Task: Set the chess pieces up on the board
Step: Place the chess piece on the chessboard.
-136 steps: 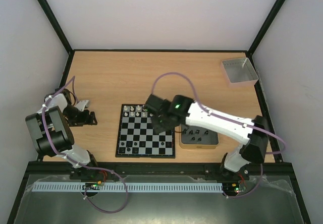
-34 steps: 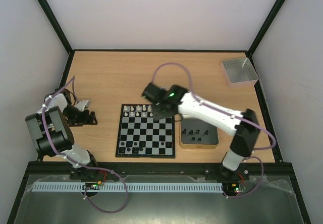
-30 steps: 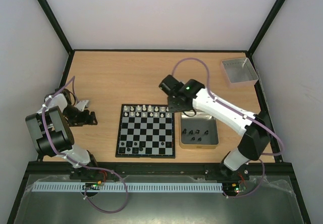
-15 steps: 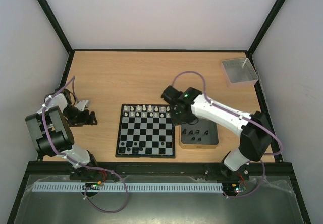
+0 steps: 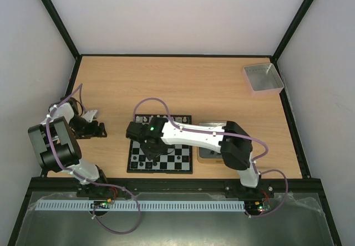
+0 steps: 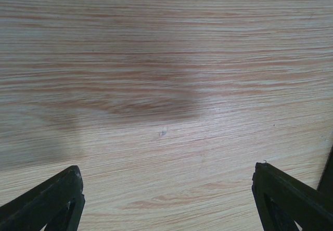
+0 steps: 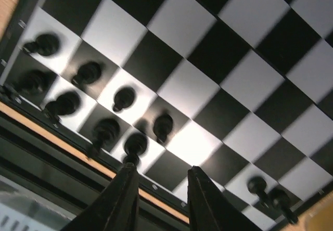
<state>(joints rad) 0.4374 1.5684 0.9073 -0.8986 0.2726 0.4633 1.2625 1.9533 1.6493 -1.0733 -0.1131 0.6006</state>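
Observation:
The board (image 5: 178, 156) lies in the middle of the table, partly under my right arm. White chess pieces (image 5: 181, 118) show along its far row. Black pieces (image 5: 142, 160) stand in its near left corner. My right gripper (image 5: 151, 148) hangs over the board's near left part. In the right wrist view its fingers (image 7: 126, 189) stand narrowly apart, open, with nothing between the tips of the right gripper (image 7: 161, 169). Several black pieces (image 7: 123, 99) stand just ahead of them on the board (image 7: 234, 80). My left gripper (image 6: 167, 169) is open over bare wood, far left of the board.
A shallow tin (image 5: 206, 155) sits right of the board, mostly hidden by my right arm. A grey tray (image 5: 263, 77) stands at the far right corner. My left gripper (image 5: 97, 122) rests near the table's left edge. A black frame borders the table.
My right arm has swung from the board's far right corner, near the tin, across to its near left part. Its jaws have widened. The left arm has not moved.

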